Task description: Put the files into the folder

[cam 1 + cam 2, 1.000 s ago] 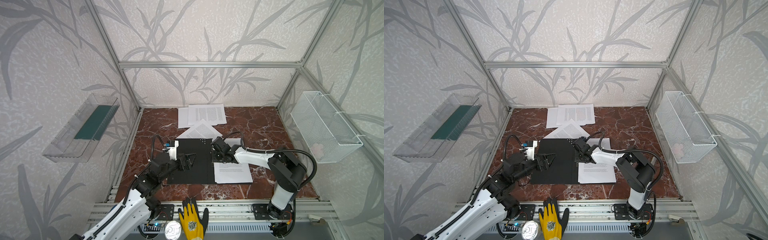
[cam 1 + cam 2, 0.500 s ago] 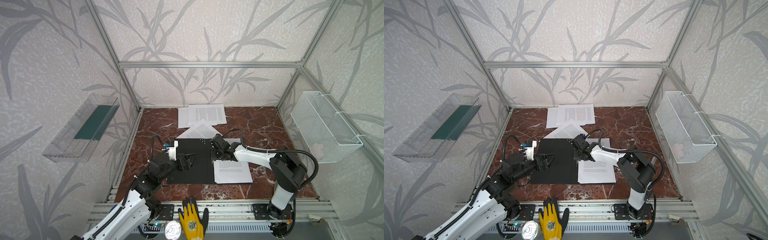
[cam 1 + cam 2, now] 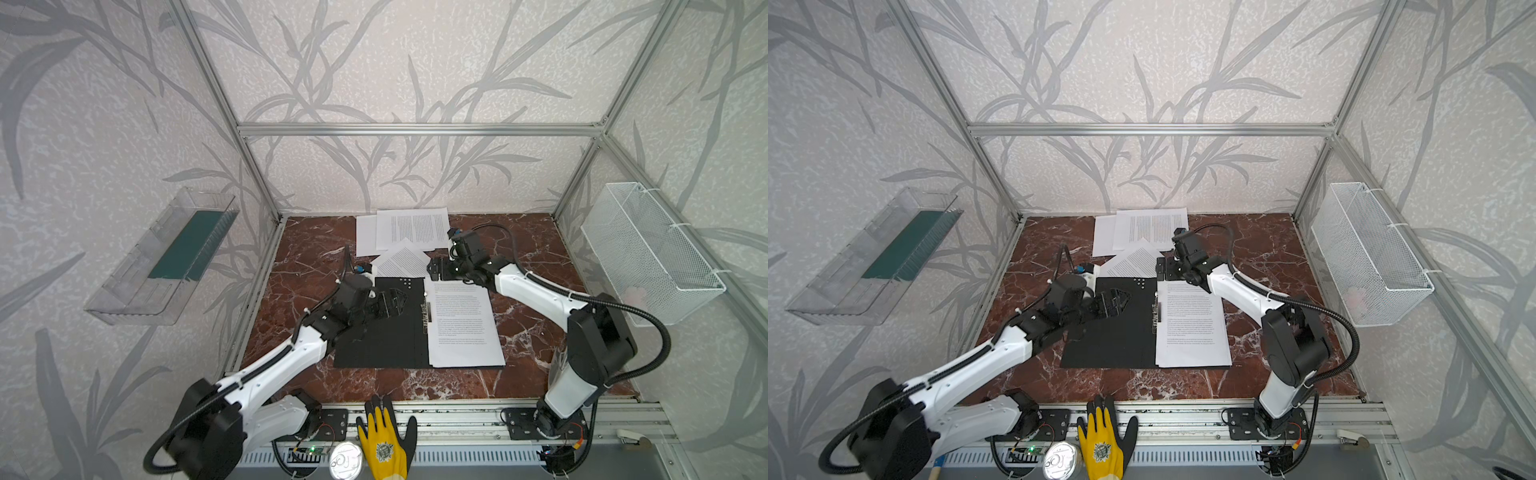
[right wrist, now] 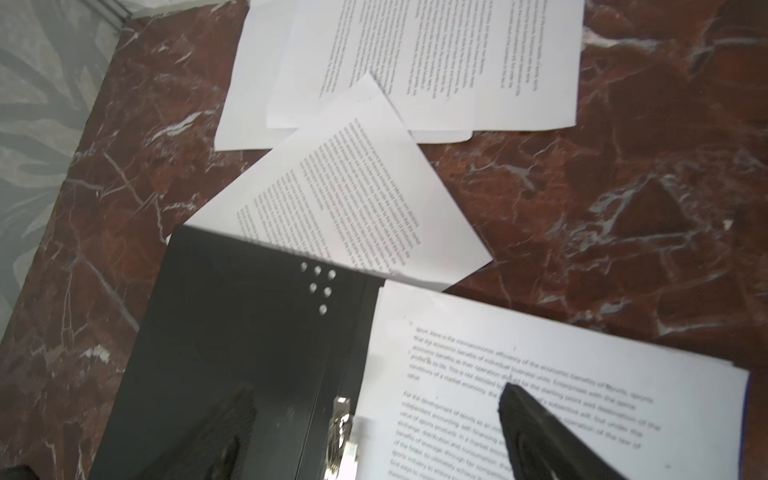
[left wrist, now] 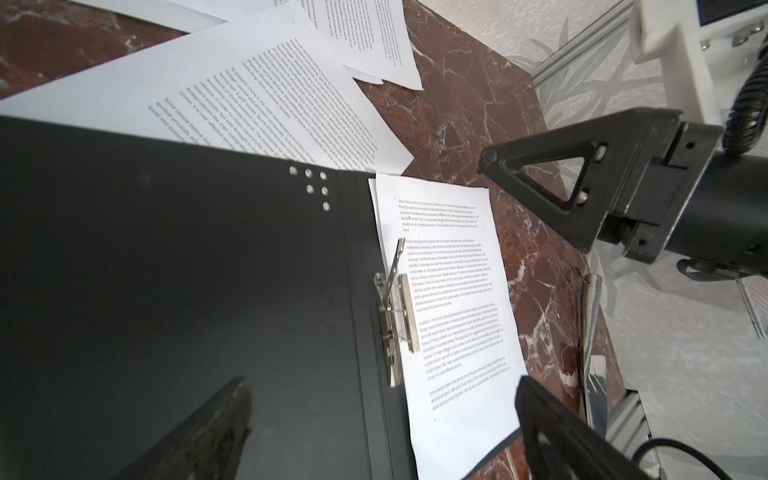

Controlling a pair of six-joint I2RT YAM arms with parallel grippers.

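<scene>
One folder [image 3: 382, 340] holds files [image 3: 461, 324] lying in one stack. Left gripper [image 3: 395, 299] is spread wide, empty. Right gripper [image 3: 436, 270], earlier closed, is spread, empty.

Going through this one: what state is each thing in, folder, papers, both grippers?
folder: open, lying flat.
paper inside: lying on the folder's right half.
loose sheets: outside, behind the folder.
left gripper: open, empty, over the left flap.
right gripper: open, empty, at the folder's far edge.
</scene>
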